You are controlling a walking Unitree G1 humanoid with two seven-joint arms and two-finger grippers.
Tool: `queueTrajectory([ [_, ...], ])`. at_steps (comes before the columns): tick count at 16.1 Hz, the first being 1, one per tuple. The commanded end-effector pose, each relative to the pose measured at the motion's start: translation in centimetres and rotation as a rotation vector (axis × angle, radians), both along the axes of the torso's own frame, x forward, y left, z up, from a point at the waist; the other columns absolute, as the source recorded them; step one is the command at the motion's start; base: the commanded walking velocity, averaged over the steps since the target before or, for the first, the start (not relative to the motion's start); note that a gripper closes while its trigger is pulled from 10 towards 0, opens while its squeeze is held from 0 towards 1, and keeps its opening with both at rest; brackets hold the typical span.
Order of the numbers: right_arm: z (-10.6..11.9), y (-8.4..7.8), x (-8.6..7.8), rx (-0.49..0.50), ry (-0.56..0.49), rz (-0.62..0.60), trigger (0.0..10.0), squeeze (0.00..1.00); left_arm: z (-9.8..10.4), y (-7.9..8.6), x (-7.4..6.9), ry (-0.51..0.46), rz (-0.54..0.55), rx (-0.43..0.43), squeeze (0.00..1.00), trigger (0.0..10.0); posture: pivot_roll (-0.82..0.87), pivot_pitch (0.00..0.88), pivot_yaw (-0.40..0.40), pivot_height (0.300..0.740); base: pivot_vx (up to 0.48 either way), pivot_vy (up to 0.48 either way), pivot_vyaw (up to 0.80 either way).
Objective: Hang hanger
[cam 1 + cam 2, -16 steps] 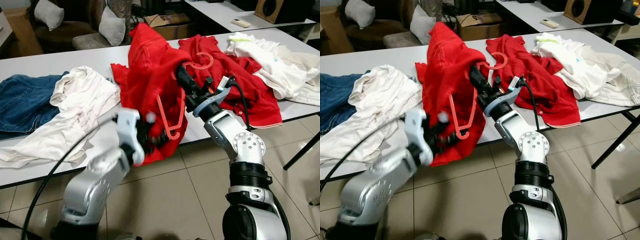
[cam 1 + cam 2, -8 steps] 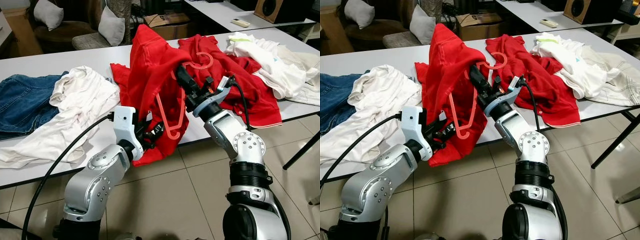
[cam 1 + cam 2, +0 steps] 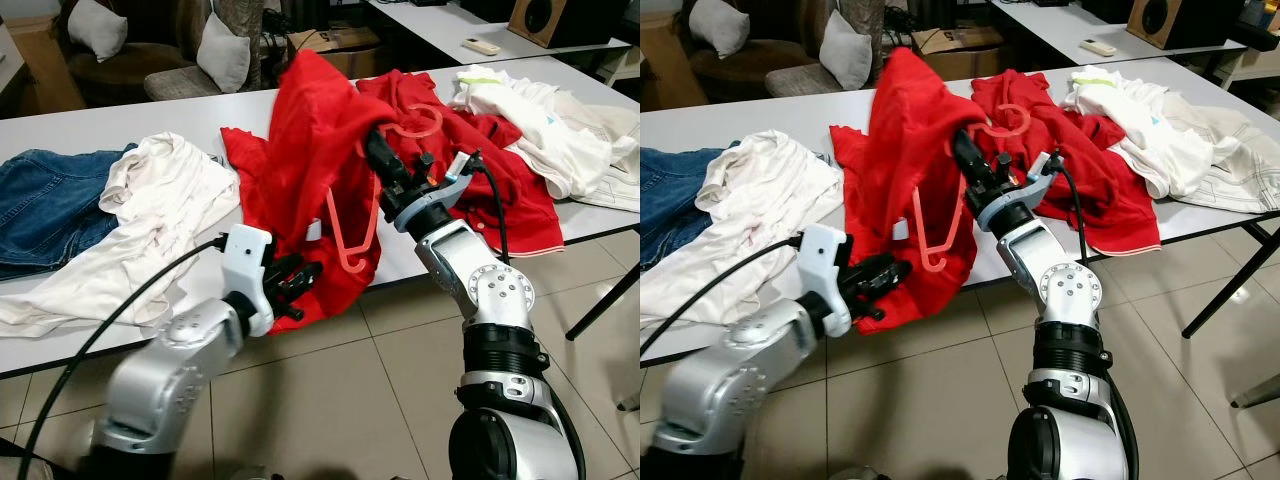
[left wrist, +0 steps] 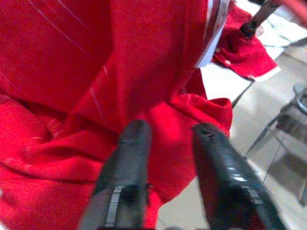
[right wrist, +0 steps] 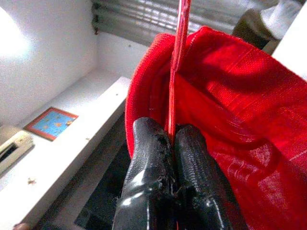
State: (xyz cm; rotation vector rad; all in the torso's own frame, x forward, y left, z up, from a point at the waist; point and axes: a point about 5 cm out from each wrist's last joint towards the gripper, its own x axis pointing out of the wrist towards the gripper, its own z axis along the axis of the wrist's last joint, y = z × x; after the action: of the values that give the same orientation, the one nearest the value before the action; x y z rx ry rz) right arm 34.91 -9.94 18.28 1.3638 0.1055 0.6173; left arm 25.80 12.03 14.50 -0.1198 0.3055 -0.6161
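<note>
A red plastic hanger (image 3: 352, 232) is partly inside a red shirt (image 3: 305, 150), and its hook (image 3: 418, 121) sticks out at the top. My right gripper (image 3: 376, 156) is shut on the hanger's thin bar (image 5: 178, 48) and holds it and the draped shirt up above the white table (image 3: 90, 125). The shirt's lower hem hangs over the table's front edge. My left gripper (image 3: 300, 284) is open just in front of that hem. In the left wrist view its two fingers (image 4: 128, 158) stand apart with red cloth (image 4: 72, 72) behind them.
A cream shirt (image 3: 150, 215) and blue jeans (image 3: 45, 205) lie on the table's left side. A second red garment (image 3: 495, 185) and white clothes (image 3: 545, 125) lie on its right. A table leg (image 3: 603, 300) stands at the right on the tiled floor. Cushioned chairs stand behind the table.
My left arm has barely moved, its gripper now just off the hem. My right gripper has shifted the hanger and shirt slightly right.
</note>
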Motion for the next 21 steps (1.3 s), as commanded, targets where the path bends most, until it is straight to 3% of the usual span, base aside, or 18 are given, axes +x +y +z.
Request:
queueTrajectory([
  [1, 0.4, -0.2, 0.3, 0.022, -0.008, -0.026, 10.0, 0.00, 1.0, 0.6, 0.0, -0.027, -0.014, -0.002, 0.00, 0.0, -0.03, 0.000, 0.003, 0.740, 0.000, 0.000, 0.00],
  [3, 0.3, 0.0, 0.2, 0.034, -0.004, -0.025, 10.0, 0.00, 1.8, 1.1, 0.1, -0.049, -0.040, 0.008, 0.00, 0.0, -0.02, 0.000, 0.005, 0.740, 0.000, 0.000, 0.00],
  [6, 0.3, 0.5, 0.2, 0.059, -0.008, -0.010, 10.0, 0.00, 1.1, 0.6, 0.0, -0.040, -0.062, 0.043, 0.00, 0.0, -0.02, 0.000, 0.009, 0.740, 0.000, 0.000, 0.00],
  [7, 0.5, 0.8, 0.0, 0.077, -0.015, 0.009, 10.0, 0.00, -0.4, 0.9, -0.1, -0.097, -0.052, 0.221, 0.00, 10.0, -0.02, 0.000, 0.009, 0.740, 0.000, 0.000, 0.00],
  [8, 0.7, 1.0, -0.1, 0.085, -0.026, 0.026, 10.0, 0.00, -0.9, 1.2, -0.2, -0.086, -0.029, 0.239, 0.00, 10.0, -0.02, 0.000, 0.011, 0.740, 0.000, 0.000, 0.00],
  [9, 1.1, 1.1, -0.2, 0.097, -0.045, 0.047, 10.0, 0.00, -0.9, 1.7, -0.2, -0.090, -0.002, 0.218, 1.00, 10.0, -0.02, 0.000, 0.015, 0.740, 0.000, 0.000, 0.00],
  [12, 1.8, 1.2, -0.5, 0.086, -0.078, 0.089, 10.0, 0.00, 0.3, 2.5, -0.1, -0.149, 0.033, 0.186, 1.00, 10.0, -0.02, 0.000, 0.006, 0.740, 0.000, 0.000, 0.00],
  [16, 1.6, 0.9, -0.6, 0.067, -0.074, 0.100, 10.0, 0.00, 0.7, 1.4, 1.0, -0.217, 0.092, 0.119, 1.00, 10.0, -0.03, 0.000, 0.007, 0.740, 0.000, 0.000, 0.00],
  [18, 1.7, 0.8, -0.6, 0.070, -0.074, 0.097, 10.0, 0.00, 0.9, 0.7, 0.9, -0.229, 0.049, 0.061, 1.00, 10.0, -0.03, 0.000, 0.008, 0.740, 0.000, 0.000, 0.00],
  [21, 1.8, 0.7, -0.6, 0.071, -0.073, 0.095, 10.0, 0.00, 0.6, 0.2, 0.7, -0.220, 0.005, 0.070, 1.00, 10.0, -0.04, 0.000, 0.013, 0.740, 0.000, 0.000, 0.00],
])
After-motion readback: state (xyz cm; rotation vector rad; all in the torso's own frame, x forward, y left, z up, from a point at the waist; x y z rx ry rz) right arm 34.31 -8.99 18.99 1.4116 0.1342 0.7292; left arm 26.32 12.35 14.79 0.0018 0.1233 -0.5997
